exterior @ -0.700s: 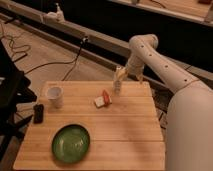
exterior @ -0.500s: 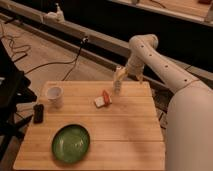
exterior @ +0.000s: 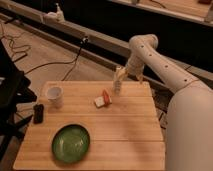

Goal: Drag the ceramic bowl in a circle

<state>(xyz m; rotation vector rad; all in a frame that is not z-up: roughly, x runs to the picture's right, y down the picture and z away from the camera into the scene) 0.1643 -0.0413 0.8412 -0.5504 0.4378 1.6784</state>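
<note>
Green glazed ceramic bowl (exterior: 71, 143) sits upright on the near-left part of the bamboo-slat table (exterior: 130, 131), close to the front edge, nothing touching it. Inside looks empty, rim darker than the centre.

Nearest neighbours: a small dark block (exterior: 38, 113) by the left edge, and behind that a white cup (exterior: 54, 96), upright. Both stand apart from the bowl. Toward the middle-back of the table there's a small red-and-white object (exterior: 102, 99) lying on the wood — can't tell what it is.

Gripper (exterior: 118, 88) is at the far edge of the table, pointing down, just behind and to the right of the red-and-white object and well apart from the bowl. It holds nothing that I can make out; it is open. The white arm (exterior: 152, 59) arcs up from it and runs down to the robot body (exterior: 192, 132) filling the right side.

Beyond the table: floor with black cables (exterior: 64, 64) trailing to a long rail.
</note>
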